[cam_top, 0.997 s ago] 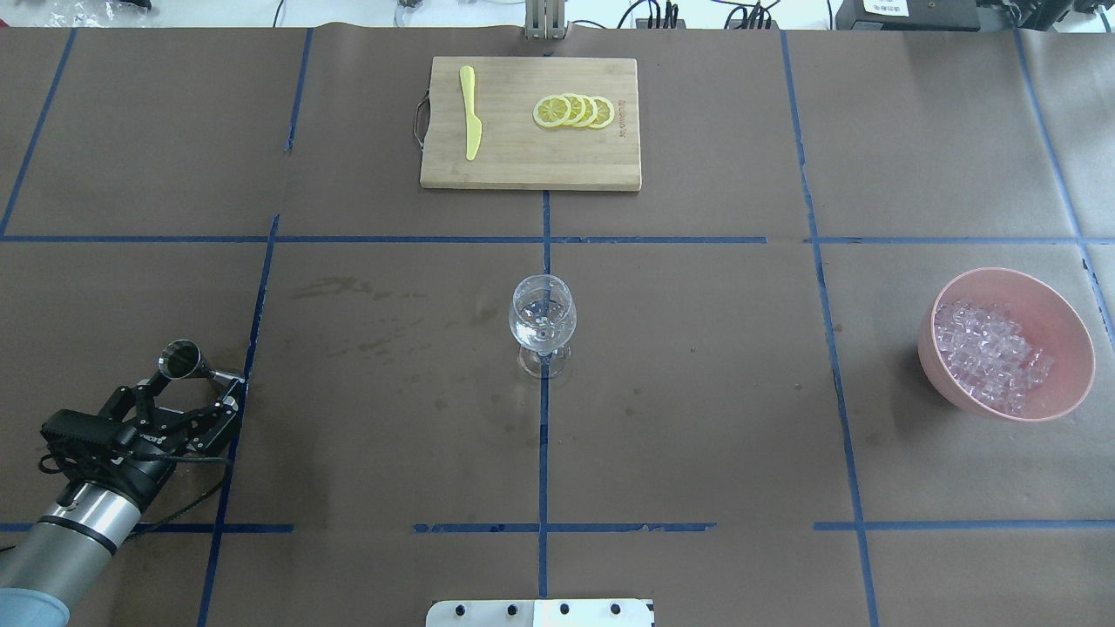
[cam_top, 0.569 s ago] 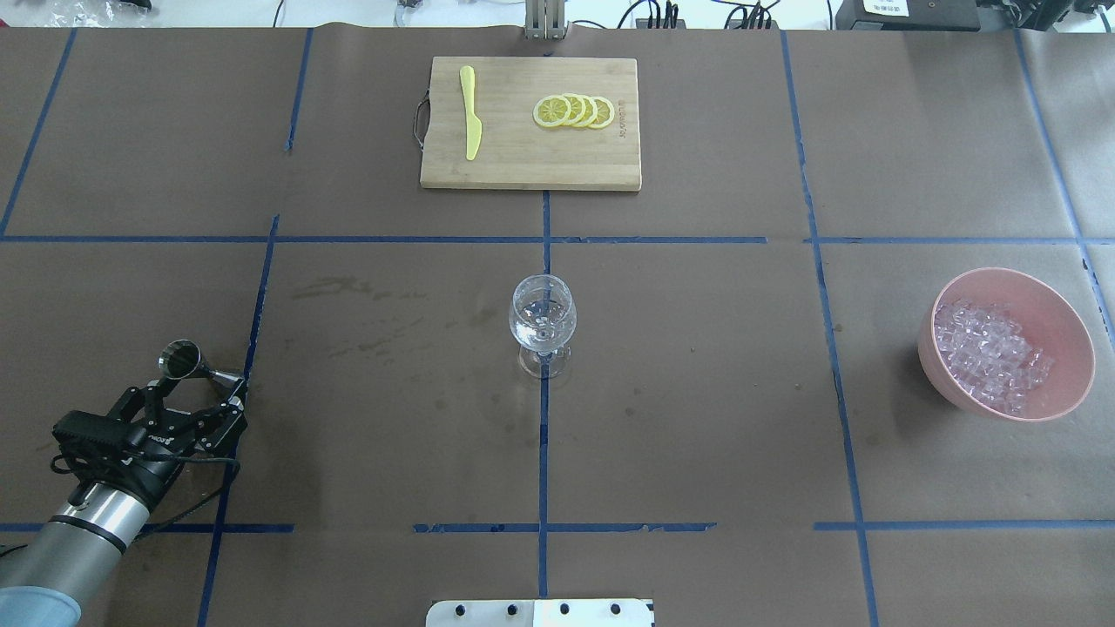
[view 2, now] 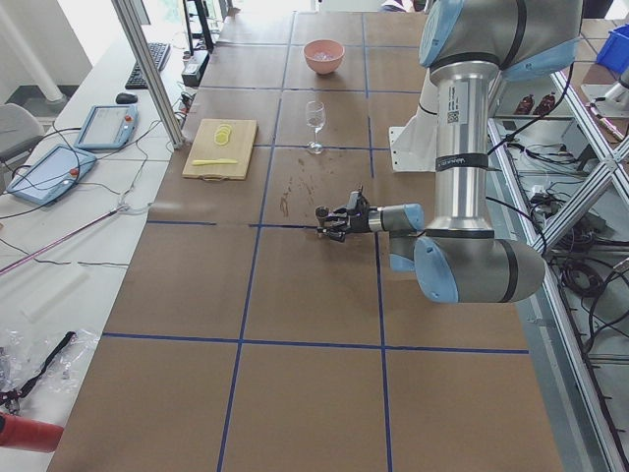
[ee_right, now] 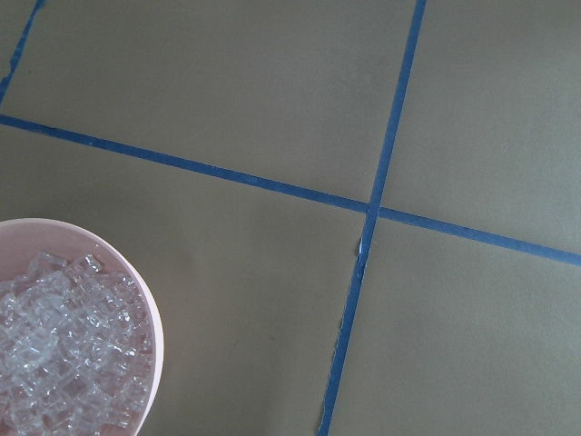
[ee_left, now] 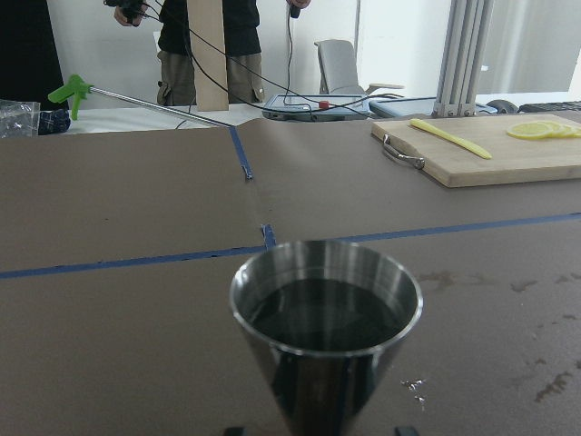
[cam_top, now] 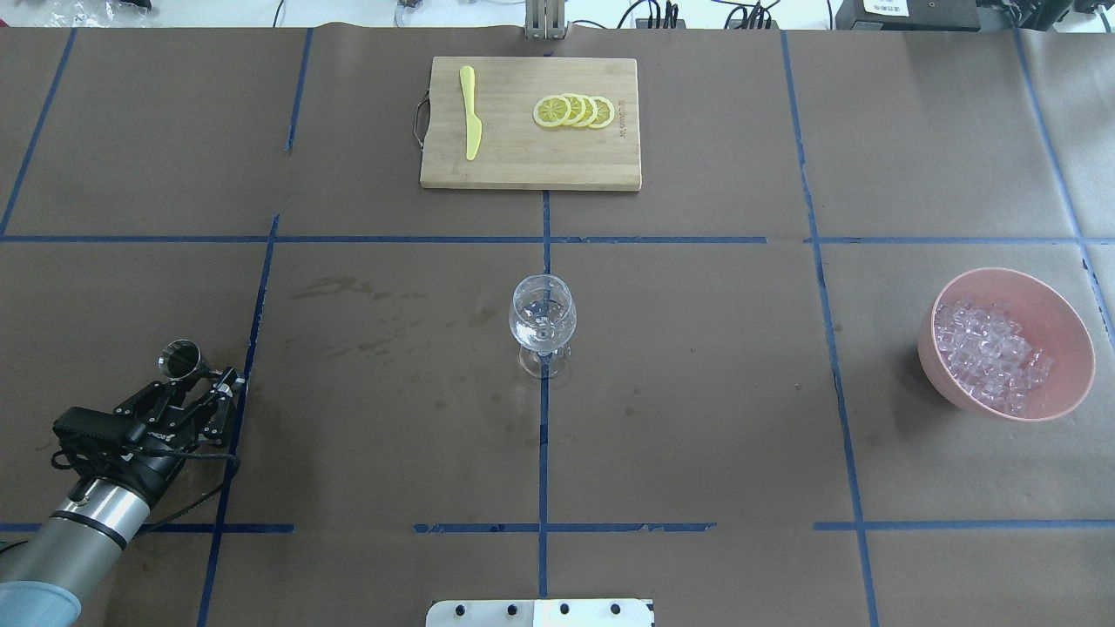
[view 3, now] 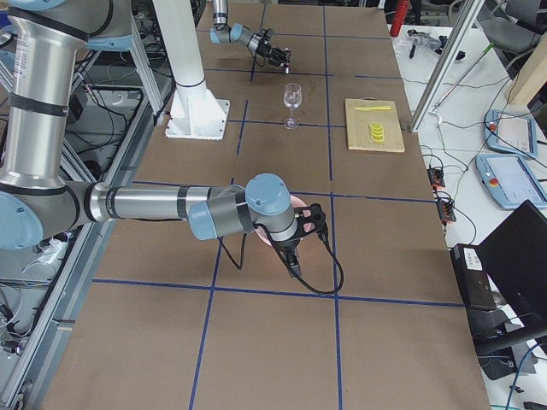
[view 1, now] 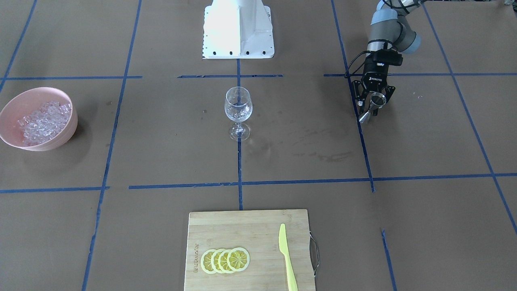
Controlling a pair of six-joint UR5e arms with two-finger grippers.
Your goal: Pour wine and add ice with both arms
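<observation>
The left gripper [cam_top: 209, 381] lies low over the table with its 2 fingers apart, 1 on each side of the upright steel jigger [ee_left: 325, 336], which holds dark liquid; a slight gap shows beside its cone. The glass [cam_top: 542, 318] stands well off to this gripper's right. The right gripper [view 3: 293, 260] hangs just beside the pink bowl [ee_right: 156, 350] of ice [ee_right: 64, 363]; its fingers are wide apart.

Pink bowl [cam_top: 1073, 347] of clear ice [cam_top: 989, 353], yellow lemon slices [cam_top: 575, 111], blue tape grid [cam_top: 543, 453] on brown table [cam_top: 697, 435]
</observation>
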